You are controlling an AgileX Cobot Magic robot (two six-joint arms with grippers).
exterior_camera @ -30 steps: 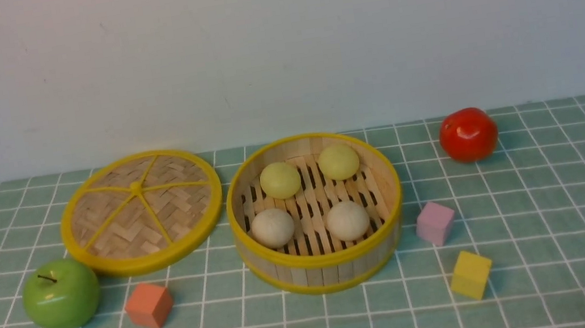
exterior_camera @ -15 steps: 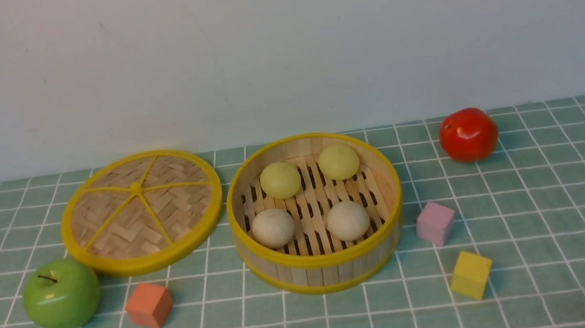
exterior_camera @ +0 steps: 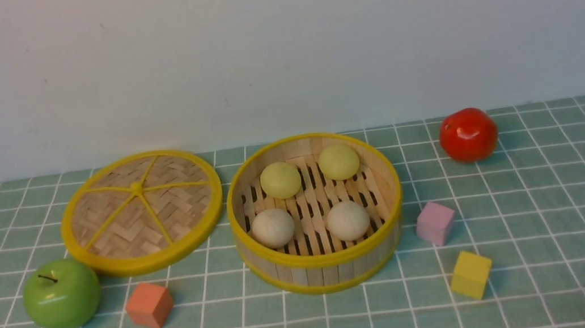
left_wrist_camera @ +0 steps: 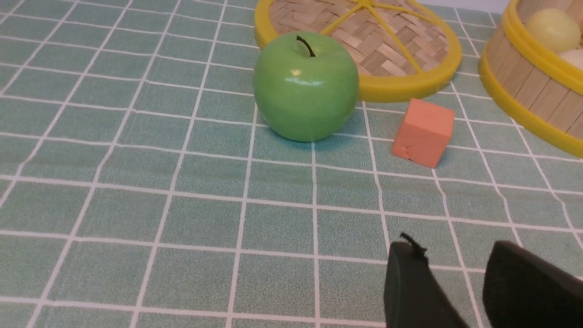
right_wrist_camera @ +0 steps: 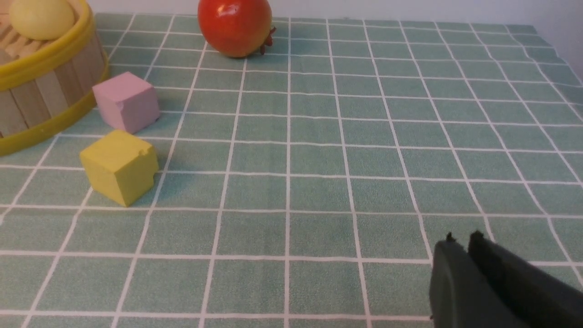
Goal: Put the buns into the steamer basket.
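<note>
Fingers of the left gripper (left_wrist_camera: 460,269) stand apart with a gap and hold nothing; those of the right gripper (right_wrist_camera: 469,259) are pressed together, also without anything. All four buns (exterior_camera: 280,180) (exterior_camera: 338,161) (exterior_camera: 273,228) (exterior_camera: 348,220) lie inside the steamer basket (exterior_camera: 322,260). Left of the basket lies the woven lid (exterior_camera: 141,211), and beyond its right side is the red pomegranate (exterior_camera: 468,134).

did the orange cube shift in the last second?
No. In the front view the orange cube sits at the same spot beside the apple, on the same grid lines of the cloth, as in both earlier frames.
</note>
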